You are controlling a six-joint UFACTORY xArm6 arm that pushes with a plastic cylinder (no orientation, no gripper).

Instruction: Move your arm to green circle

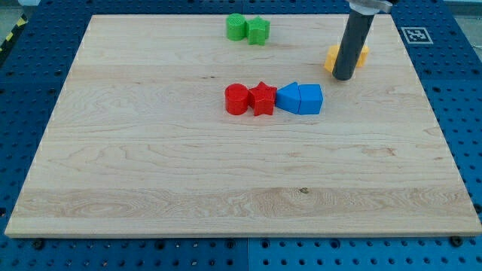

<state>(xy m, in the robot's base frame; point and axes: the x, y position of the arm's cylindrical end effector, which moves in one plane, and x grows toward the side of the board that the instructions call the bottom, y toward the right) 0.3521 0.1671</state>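
Note:
The green circle (236, 27) lies near the view's top, a little left of centre, touching a green star (258, 31) on its right. My tip (343, 77) is down on the board at the view's upper right, far to the right of the green circle and slightly lower. The rod stands in front of two yellow blocks side by side and hides the middle of them, so I cannot make out their shapes.
A row sits at the board's middle: a red circle (236, 99), a red star (262, 98), then two blue blocks (288, 98) (310, 98). The wooden board (151, 165) lies on a blue perforated table. A marker tag (416, 35) is at the upper right.

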